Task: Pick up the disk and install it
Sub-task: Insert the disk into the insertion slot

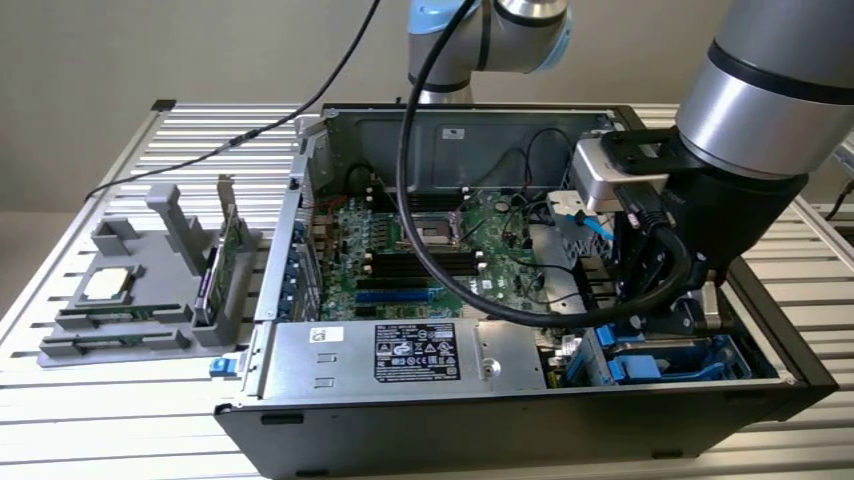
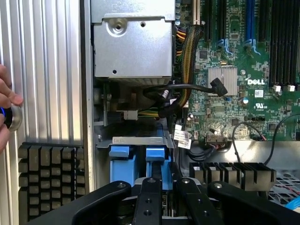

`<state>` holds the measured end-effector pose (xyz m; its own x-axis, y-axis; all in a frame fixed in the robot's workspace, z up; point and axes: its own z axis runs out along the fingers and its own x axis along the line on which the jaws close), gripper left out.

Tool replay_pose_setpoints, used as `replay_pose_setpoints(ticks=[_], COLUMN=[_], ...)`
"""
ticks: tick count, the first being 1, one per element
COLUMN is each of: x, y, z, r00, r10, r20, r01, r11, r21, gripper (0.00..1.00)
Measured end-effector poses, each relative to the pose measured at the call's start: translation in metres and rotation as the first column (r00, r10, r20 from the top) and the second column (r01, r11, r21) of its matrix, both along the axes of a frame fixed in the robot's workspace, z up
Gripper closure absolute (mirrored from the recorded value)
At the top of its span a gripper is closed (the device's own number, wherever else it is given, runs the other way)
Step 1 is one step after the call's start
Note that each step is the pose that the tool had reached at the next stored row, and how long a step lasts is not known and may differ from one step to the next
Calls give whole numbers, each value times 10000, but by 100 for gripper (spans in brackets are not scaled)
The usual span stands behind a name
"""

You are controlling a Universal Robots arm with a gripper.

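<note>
Subject: the disk. It sits at the front corner of the open computer case, in the drive bay beside the large silver box. In the exterior view this is toward the right.

Showing of it: 2 bright blue carrier tabs and a grey strip above them.

Handling, as a judgement:
- A metal drive of this kind is rigid and fairly heavy for its size.
- Its faces are smooth, so it is liable to slip.
- It does not tolerate knocks.
- The blue plastic frame will flex, and it is the proper place to take hold. The labelled face is not.

Gripper: directly over the blue tabs, right at the carrier. Whether it is clamped on the disk or only standing above it cannot be told.

Not verifiable:
- The drive's body and label are hidden under the gripper and the bay wall.
- How far the carrier is seated cannot be seen.
- A black cable crosses above the bay, in front of the motherboard.
- A person's hand is cut off at the picture's edge.
</note>
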<state>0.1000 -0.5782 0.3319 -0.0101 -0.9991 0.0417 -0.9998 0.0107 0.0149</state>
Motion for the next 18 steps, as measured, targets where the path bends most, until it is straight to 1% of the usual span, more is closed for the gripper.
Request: replay_pose_setpoints(ticks=[7,10,11,18], x=[8,15,16,25], y=[0,5,6,7], z=[-62,-73,-71,-67], r00=[10000,10000,10000,9999], r10=[-1,-2,-2,-2], r20=[-59,-83,-90,-107], r01=[1,2,2,1], r11=[10000,10000,10000,10000], r21=[-2,-45,-50,-51], gripper=[80,80,80,80])
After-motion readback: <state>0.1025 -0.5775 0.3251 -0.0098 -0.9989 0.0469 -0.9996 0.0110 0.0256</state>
